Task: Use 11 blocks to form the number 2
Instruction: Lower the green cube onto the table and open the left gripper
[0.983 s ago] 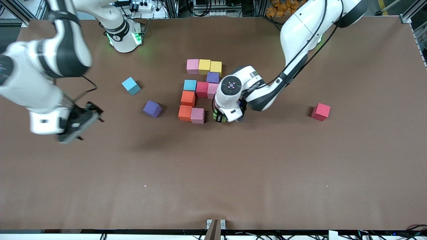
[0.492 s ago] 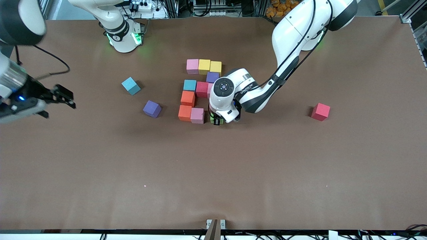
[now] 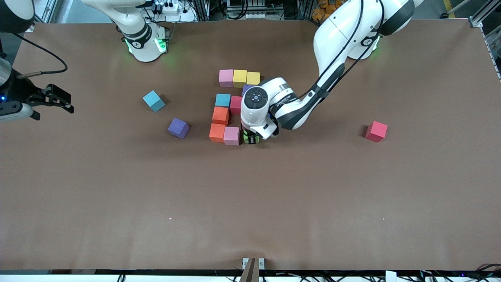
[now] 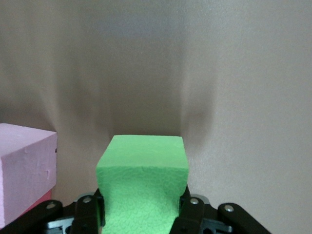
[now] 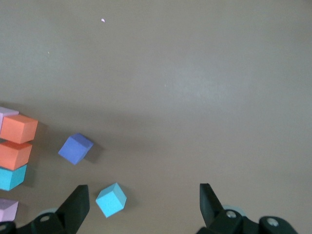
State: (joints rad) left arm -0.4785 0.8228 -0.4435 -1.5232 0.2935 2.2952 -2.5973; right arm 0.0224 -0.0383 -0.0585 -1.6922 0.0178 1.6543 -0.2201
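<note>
The partly built number 2 lies mid-table: a pink and two yellow blocks in the row nearest the bases, then cyan and red, two orange blocks, and a pink block in the row nearest the camera. My left gripper is shut on a green block and holds it low beside that pink block; its wrist hides part of the figure. My right gripper hangs open and empty over the table's edge at the right arm's end.
Loose blocks lie apart from the figure: a cyan one and a purple one toward the right arm's end, and a red one toward the left arm's end. The right wrist view shows the loose cyan and purple blocks below it.
My left gripper has carried the green block sideways toward the pink block of the nearest row. My right arm has swung away toward the table's edge.
</note>
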